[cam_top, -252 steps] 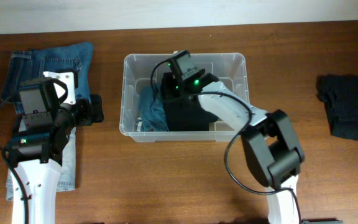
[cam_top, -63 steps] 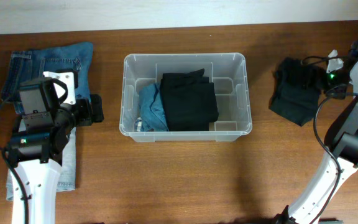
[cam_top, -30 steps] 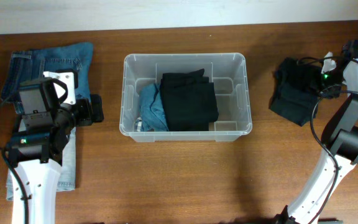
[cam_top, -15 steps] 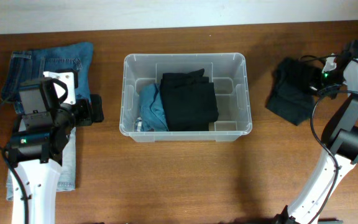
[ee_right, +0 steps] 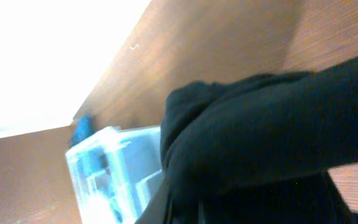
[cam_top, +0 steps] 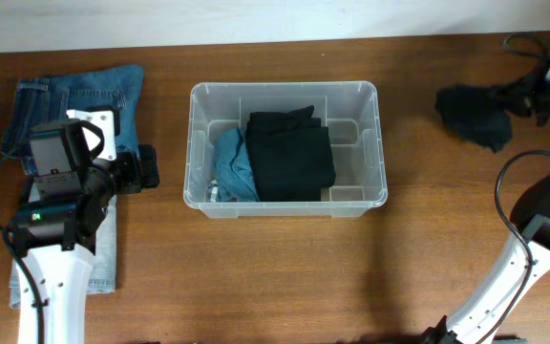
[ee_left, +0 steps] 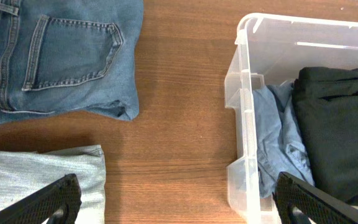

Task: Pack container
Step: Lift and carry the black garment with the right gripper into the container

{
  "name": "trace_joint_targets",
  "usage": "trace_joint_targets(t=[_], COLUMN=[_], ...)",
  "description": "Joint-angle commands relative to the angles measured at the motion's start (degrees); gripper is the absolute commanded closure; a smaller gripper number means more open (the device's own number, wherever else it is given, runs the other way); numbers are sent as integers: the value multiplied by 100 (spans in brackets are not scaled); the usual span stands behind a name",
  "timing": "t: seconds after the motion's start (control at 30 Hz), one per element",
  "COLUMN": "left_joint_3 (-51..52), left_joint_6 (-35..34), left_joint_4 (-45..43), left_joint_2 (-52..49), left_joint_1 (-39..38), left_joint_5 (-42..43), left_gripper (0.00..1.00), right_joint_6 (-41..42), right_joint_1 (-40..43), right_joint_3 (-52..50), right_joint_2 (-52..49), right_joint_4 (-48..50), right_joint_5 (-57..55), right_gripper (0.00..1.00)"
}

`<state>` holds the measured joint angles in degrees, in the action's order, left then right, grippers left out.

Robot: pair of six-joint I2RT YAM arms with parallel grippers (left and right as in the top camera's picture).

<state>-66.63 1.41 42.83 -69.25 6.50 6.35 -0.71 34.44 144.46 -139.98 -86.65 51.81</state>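
The clear plastic container [cam_top: 285,196] stands mid-table and holds a folded black garment [cam_top: 291,156] beside a blue garment [cam_top: 232,167]. It also shows in the left wrist view [ee_left: 246,106] and, blurred, in the right wrist view [ee_right: 101,168]. My right gripper [cam_top: 526,96] at the far right is shut on another black garment [cam_top: 471,113], which hangs bunched from it. That garment [ee_right: 278,137] covers the lower right part of the right wrist view and hides the fingers. My left gripper [ee_left: 182,208] is open and empty over bare table left of the container, also seen from overhead [cam_top: 147,168].
Dark blue jeans [cam_top: 79,96] lie at the back left, also in the left wrist view [ee_left: 61,56]. A light blue garment [cam_top: 103,258] lies under the left arm and shows in the left wrist view [ee_left: 36,177].
My right gripper has moved toward the far right edge with the black garment, which now hangs bunched and smaller instead of spread on the table. The left arm has not moved.
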Motion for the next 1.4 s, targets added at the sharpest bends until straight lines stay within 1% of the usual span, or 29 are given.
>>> trace_joint_targets(t=[0.0, 0.17, 0.3, 0.37, 0.4, 0.47, 0.53, 0.63, 0.67, 0.83, 1.03, 1.23, 1.37], left_joint_3=[2, 2, 2, 2, 2, 2, 2, 2, 2, 2, 2, 2, 2], left_joint_6=[-57, -57, -57, -57, -57, -57, -57, -57, -57, -57, -57, -57, -57], left_joint_4=[-15, -15, -15, -15, -15, -15, -15, -15, -15, -15, -15, -15, -15], left_joint_2=[-17, -17, -17, -17, -17, -17, -17, -17, -17, -17, -17, -17, -17], left_joint_1=[15, 15, 15, 15, 15, 15, 15, 15, 15, 15, 15, 15, 15], left_joint_5=[-37, -39, -39, -39, -39, -39, -37, -39, -39, -39, -39, -39, -39], left_gripper=[1, 1, 1, 1, 1, 1, 1, 1, 1, 1, 0, 1, 1], right_joint_6=[-358, -356, -332, -332, -330, -328, -280, -11, 118, 612, 1296, 2076, 2175], right_joint_1=[-157, -535, -1097, -1451, -1792, -2103, -2507, -3053, -3351, -4122, -4723, -5176, -5243], right_joint_3=[782, 1705, 1976, 1976, 1976, 1974, 1969, 1969, 1969, 1941, 1655, 1180, 824], right_joint_2=[221, 507, 774, 881, 903, 903, 903, 903, 898, 793, 595, 444, 444], right_joint_4=[-404, -1071, -1067, -1067, -1067, -1067, -1067, -999, -935, -697, -199, -68, -70], right_joint_5=[800, 798, 754, 752, 715, 518, -26, -898, -1246, -2028, -2179, -3429, -3576], right_gripper=[96, 96, 96, 96, 96, 96, 96, 96, 96, 96, 96, 96, 96])
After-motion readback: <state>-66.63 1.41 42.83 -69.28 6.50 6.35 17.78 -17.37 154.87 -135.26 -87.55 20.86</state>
